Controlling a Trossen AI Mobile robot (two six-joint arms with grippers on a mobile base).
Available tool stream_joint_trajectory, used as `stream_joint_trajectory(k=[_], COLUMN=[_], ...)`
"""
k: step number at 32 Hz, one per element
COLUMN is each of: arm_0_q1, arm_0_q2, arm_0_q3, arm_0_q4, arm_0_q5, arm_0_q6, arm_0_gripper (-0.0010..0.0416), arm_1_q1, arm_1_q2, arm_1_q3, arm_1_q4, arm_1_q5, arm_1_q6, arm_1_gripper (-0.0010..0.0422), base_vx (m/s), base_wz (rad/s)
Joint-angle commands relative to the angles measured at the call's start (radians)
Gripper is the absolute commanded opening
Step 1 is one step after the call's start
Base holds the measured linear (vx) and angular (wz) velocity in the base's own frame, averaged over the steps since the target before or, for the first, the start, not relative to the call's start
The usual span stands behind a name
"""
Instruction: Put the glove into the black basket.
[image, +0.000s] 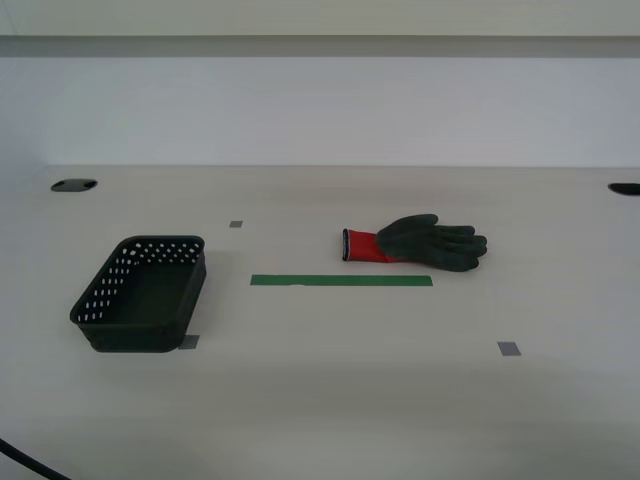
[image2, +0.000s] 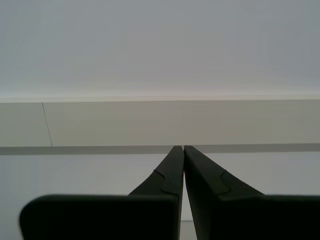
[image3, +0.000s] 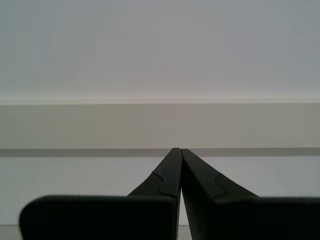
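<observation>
The glove (image: 420, 243), dark grey with a red cuff, lies flat on the table to the exterior view's right of centre, fingers pointing right. The black basket (image: 112, 296) with round holes stands empty at the exterior view's left. Neither arm shows in the exterior view. My first gripper (image3: 177, 150) is shut and empty, facing a pale wall. My second gripper (image2: 180, 147) is shut and empty, facing the same kind of wall. Neither wrist view shows the glove or the basket.
A green tape strip (image: 341, 281) lies between basket and glove, just in front of the glove. Small grey tape squares (image: 509, 348) mark the table. Dark cable holes (image: 73, 185) sit at the far corners. A black cable (image: 25, 462) crosses the near-left corner.
</observation>
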Motion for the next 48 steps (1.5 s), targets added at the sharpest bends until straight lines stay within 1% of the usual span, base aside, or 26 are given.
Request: stream_joint_trajectory(k=[1, 48], arm_0_q1=[0.001, 0.001], arm_0_q2=[0.0, 0.0], arm_0_q3=[0.001, 0.001], arm_0_q4=[-0.005, -0.005], arm_0_q5=[0.0, 0.0], arm_0_q6=[0.0, 0.0], arm_0_gripper=[0.0, 0.0001], arm_1_q1=[0.0, 0.0], arm_1_q2=[0.0, 0.0], arm_1_q3=[0.0, 0.0], arm_1_q4=[0.006, 0.006], arm_1_q5=[-0.002, -0.002], arm_1_q6=[0.001, 0.001], arm_1_gripper=[0.0, 0.0], base_vx=[0.0, 0.0], base_wz=[0.0, 0.0])
